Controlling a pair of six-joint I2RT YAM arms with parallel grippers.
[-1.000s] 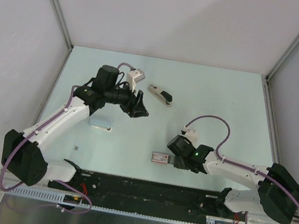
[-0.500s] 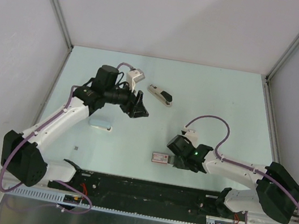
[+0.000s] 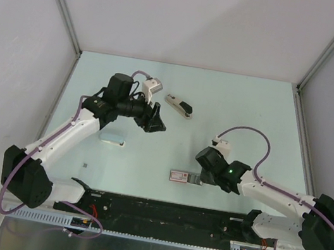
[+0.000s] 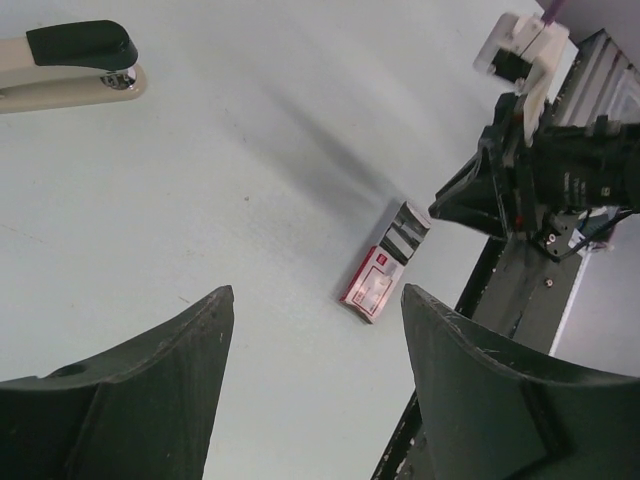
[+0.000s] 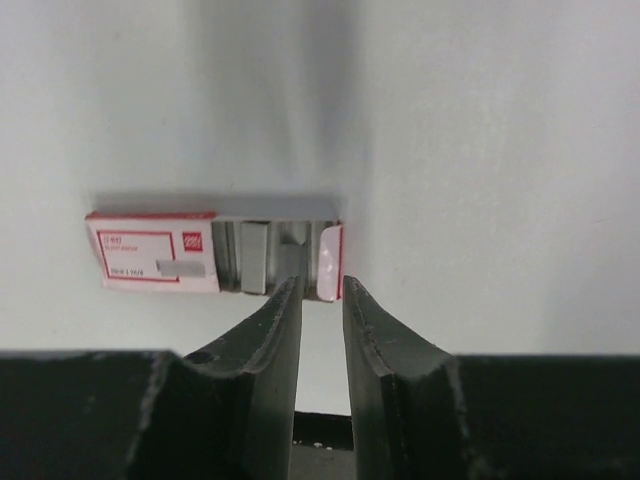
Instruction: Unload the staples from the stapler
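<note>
The stapler (image 3: 178, 106) lies flat on the bench (image 3: 247, 106) toward the far side, near the middle, black top up, untouched; the left claw (image 3: 156, 122) hovers just beside it on the near-left, apart from it; in the left wrist view its fingers (image 4: 130, 390) are spread wide with nothing between them, and the stapler (image 4: 70, 62) sits off at the upper left corner; the right claw (image 3: 196, 178) is low at the near side, its tips at the right end of a pink-and-white box (image 3: 179, 176); that box (image 5: 155, 258) is slid open, with grey metal strips (image 5: 265, 258) showing in its tray; the right claw (image 5: 322, 285) is almost closed, with only a thin gap and nothing gripped; whether its tips touch the box I cannot tell.
</note>
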